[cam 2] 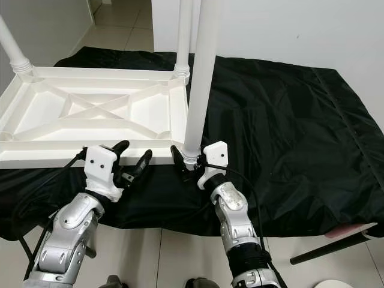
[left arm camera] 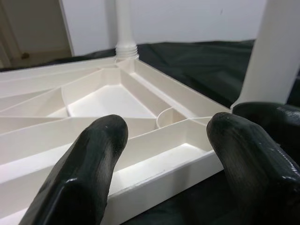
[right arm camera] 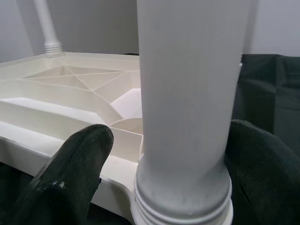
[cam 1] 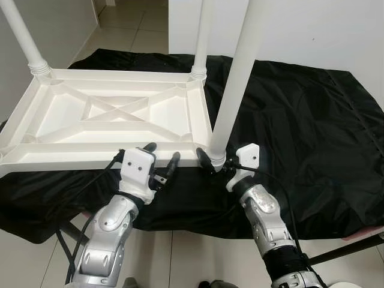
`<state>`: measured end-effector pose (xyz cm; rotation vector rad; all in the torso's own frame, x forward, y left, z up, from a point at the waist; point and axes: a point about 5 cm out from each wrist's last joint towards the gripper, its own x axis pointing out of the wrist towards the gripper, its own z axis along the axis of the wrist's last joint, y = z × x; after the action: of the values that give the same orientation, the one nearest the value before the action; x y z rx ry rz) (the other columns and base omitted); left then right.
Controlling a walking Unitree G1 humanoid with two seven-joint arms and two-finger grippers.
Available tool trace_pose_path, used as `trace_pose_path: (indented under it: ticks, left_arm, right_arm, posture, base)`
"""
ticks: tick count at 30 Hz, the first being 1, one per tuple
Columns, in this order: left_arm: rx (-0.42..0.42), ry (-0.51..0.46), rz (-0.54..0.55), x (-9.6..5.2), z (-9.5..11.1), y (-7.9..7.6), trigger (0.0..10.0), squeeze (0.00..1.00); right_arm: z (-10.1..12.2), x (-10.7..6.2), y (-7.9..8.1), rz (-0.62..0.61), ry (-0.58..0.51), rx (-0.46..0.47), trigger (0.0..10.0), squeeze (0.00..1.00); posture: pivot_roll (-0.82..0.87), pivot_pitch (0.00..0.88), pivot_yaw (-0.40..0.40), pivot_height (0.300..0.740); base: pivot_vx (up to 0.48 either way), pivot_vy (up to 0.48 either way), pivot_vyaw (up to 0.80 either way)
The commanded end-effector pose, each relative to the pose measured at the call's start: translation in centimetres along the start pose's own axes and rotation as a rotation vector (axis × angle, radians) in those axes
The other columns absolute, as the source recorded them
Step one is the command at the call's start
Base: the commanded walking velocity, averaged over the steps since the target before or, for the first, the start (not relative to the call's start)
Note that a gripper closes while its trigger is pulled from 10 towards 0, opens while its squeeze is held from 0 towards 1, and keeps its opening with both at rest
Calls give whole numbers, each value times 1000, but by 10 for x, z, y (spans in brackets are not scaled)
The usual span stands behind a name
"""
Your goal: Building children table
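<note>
A white plastic tabletop (cam 1: 60,123) lies upside down on a black cloth (cam 1: 300,120). Legs stand in its far left corner (cam 1: 21,33) and far right corner (cam 1: 203,36). A third leg (cam 1: 237,78) stands at the near right corner. My right gripper (cam 1: 216,159) straddles this leg's ribbed base (right arm camera: 183,187), open. One finger (right arm camera: 262,168) rests against the leg, while the other finger (right arm camera: 79,164) stands a small gap away. My left gripper (cam 1: 163,151) is open at the tabletop's near edge (left arm camera: 154,183), with nothing between its fingers.
The cloth-covered surface stretches wide to the right of the tabletop. A white wall (cam 1: 312,30) rises behind it, and tiled floor (cam 1: 132,24) runs off at the back left. A black pole (cam 2: 330,249) lies on the floor at the near right.
</note>
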<state>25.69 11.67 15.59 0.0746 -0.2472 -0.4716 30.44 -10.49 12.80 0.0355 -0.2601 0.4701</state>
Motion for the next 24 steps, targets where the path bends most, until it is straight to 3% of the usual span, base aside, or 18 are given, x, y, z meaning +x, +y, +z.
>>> trace_pose_path:
  ticks: [1, 5, 8, 12, 16, 18, 20, 24]
  left_arm:
    - [-17, -4, 148, -4, -4, 5, 10000, 0]
    - [10, -10, 123, -2, -3, 3, 10000, 0]
    - [-25, 17, 31, 4, -6, -1, 10000, 0]
    - [20, 54, -41, 7, -9, -5, 10000, 0]
    - [85, 132, -260, 4, -18, -18, 10000, 0]
    - [102, 138, -288, 3, -19, -19, 10000, 0]
    - [86, 158, -372, 1, -21, -22, 10000, 0]
    - [50, 155, -426, 2, -17, -23, 10000, 0]
  right_arm:
    - [-7, -7, 0, -40, 16, -3, 10000, 0]
    - [-8, -6, 1, -35, 10, -13, 10000, 0]
    - [-10, -2, 2, -12, 20, -18, 10000, 0]
    - [-11, 3, 4, 36, 32, -41, 10000, 0]
    - [-5, 14, 3, 115, 40, -65, 10000, 0]
    - [-4, 15, 2, 121, 39, -77, 10000, 0]
    - [-3, 19, -5, 153, 56, -84, 10000, 0]
    - [-1, 25, -11, 185, 64, -89, 10000, 0]
  posture:
    - [30, 34, -24, 740]
    - [30, 14, -9, 740]
    - [16, 0, 23, 740]
    - [-4, 0, 44, 740]
    - [-22, 0, 40, 740]
    - [-22, 0, 40, 740]
    - [-14, 0, 37, 740]
    - [3, 3, 18, 740]
  base:
    - [0, 0, 0]
    - [0, 0, 0]
    - [0, 0, 0]
    - [0, 0, 0]
    - [0, 0, 0]
    - [0, 0, 0]
    - [0, 0, 0]
    - [0, 0, 0]
